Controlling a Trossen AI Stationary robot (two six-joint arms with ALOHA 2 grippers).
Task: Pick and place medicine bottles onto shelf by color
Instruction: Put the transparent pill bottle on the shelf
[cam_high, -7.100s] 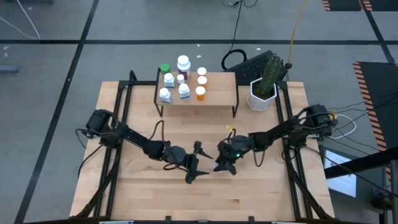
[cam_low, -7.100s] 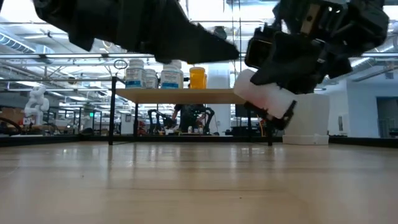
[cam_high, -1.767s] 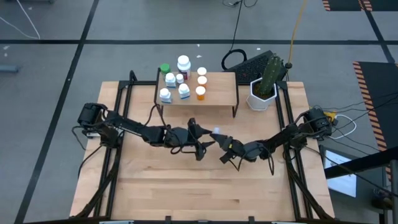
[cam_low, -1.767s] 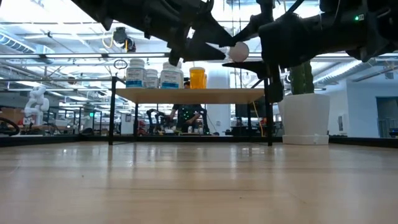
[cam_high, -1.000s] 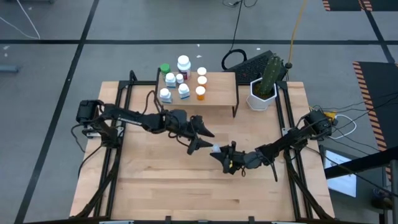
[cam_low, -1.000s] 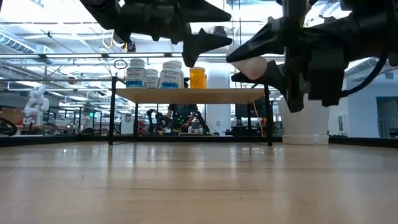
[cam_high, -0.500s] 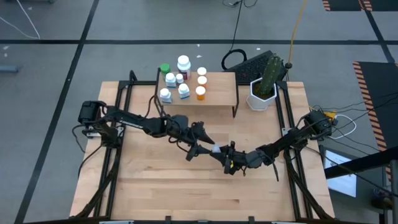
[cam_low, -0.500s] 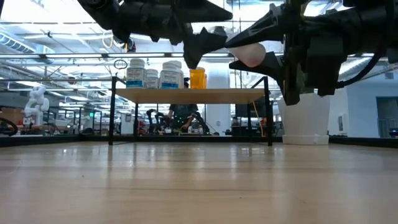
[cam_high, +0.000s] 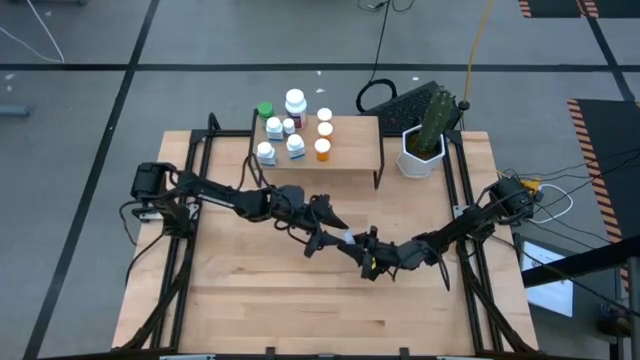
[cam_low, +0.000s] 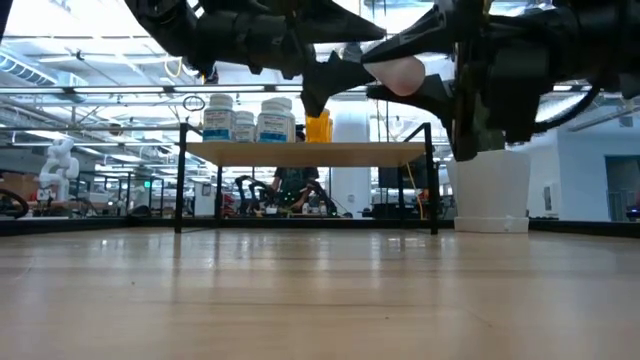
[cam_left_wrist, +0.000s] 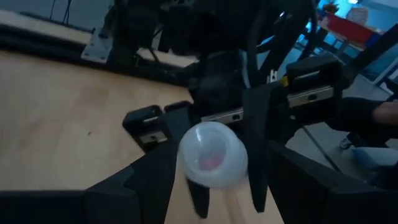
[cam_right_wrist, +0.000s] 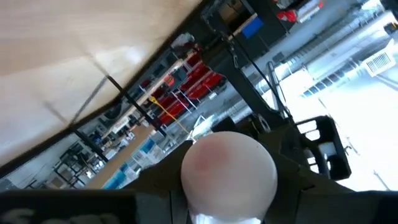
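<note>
A pale, pinkish-white medicine bottle (cam_high: 346, 238) hangs in the air over the middle of the table, with my right gripper (cam_high: 362, 252) shut on it. My left gripper (cam_high: 329, 236) comes from the table's left. It is open, with one finger on either side of the bottle's free end (cam_left_wrist: 212, 155). The shelf (cam_high: 352, 150) stands at the table's far side. Several bottles (cam_high: 294, 128) stand on its left half: white with blue labels, orange, dark red and one with a green cap. My left gripper has its fingers (cam_left_wrist: 163, 177) close beside the bottle's free end; I cannot tell whether they touch it. My right gripper pinches the bottle's body (cam_right_wrist: 229, 186) between its two fingers, coming about level from the table's right. The rounded free end (cam_right_wrist: 229, 163) sticks out past the fingertips. The bottle is lifted clear of the table (cam_low: 395, 72).
A white hexagonal pot with a cactus (cam_high: 424, 142) stands at the far right, next to the shelf. Behind it lies a dark keyboard (cam_high: 410, 100). Bare tabletop (cam_high: 300, 300) stretches from under the grippers to the near edge.
My left gripper has gone up and toward my right gripper, and its open fingers now stand around the bottle's free end. My right gripper has gone up and rolled about half a turn, lifting the whole bottle higher.
</note>
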